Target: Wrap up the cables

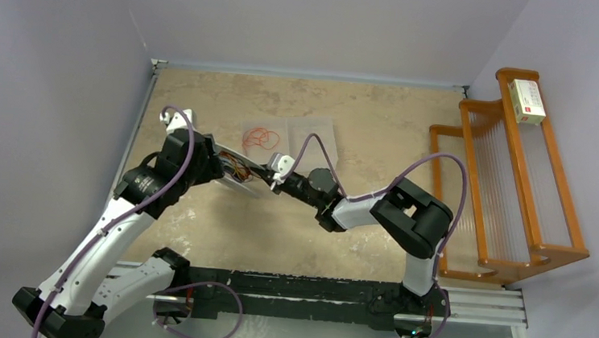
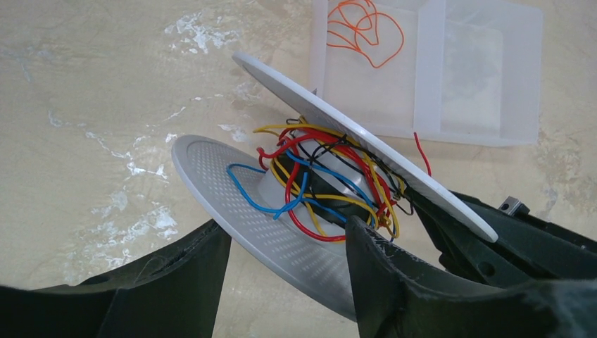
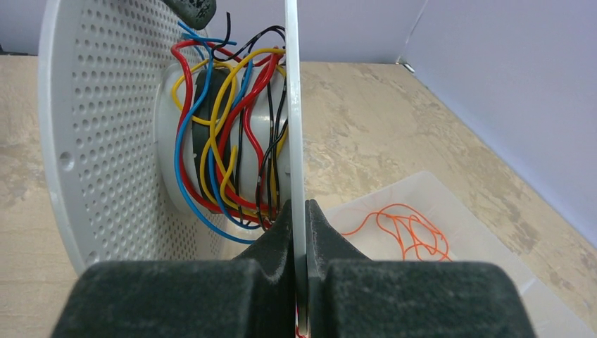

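A grey double-disc spool (image 2: 281, 232) hangs tilted above the table, with red, yellow, blue and black cables (image 2: 324, 183) wound loosely round its core. My right gripper (image 3: 299, 211) is shut on the rim of the plain disc (image 3: 292, 105). My left gripper (image 2: 287, 225) is open, its jaws either side of the perforated disc's rim, and table shows between the left finger and the disc. One red cable end (image 2: 422, 151) sticks out past the plain disc. A loose orange cable (image 2: 366, 28) lies coiled in a translucent tray (image 2: 479, 70). From above, both grippers meet at the spool (image 1: 239, 179).
The tray (image 1: 315, 134) lies on the table just beyond the spool. An orange wooden rack (image 1: 513, 186) stands against the right wall with a white and red box (image 1: 528, 102) on top. Walls close in on the left and the back.
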You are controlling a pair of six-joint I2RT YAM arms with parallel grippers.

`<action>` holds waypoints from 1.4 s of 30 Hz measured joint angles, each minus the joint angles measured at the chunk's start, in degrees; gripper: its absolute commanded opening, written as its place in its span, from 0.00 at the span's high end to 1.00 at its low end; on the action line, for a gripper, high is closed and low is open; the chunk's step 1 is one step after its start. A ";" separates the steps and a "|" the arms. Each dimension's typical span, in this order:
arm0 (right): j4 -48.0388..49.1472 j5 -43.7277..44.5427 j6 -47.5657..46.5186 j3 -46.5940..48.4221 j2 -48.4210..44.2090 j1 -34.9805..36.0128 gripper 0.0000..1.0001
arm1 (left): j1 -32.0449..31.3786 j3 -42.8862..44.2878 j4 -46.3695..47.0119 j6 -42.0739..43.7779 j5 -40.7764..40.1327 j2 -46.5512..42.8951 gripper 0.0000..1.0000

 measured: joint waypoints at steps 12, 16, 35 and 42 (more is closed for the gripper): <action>7.93 5.97 -1.79 -3.32 1.33 1.64 0.98 | 0.66 -0.02 3.30 -4.83 -2.99 2.29 1.00; 9.62 8.68 -2.93 -3.32 2.29 2.71 0.87 | 1.05 -0.11 4.83 -7.74 -4.72 3.26 1.00; 13.60 14.38 4.15 -9.09 2.69 8.87 0.54 | 0.35 -1.79 4.00 -3.72 -5.81 4.20 1.00; 14.21 14.80 7.65 -9.90 2.69 11.72 0.48 | 0.20 -1.79 3.26 -1.95 -8.52 5.07 1.00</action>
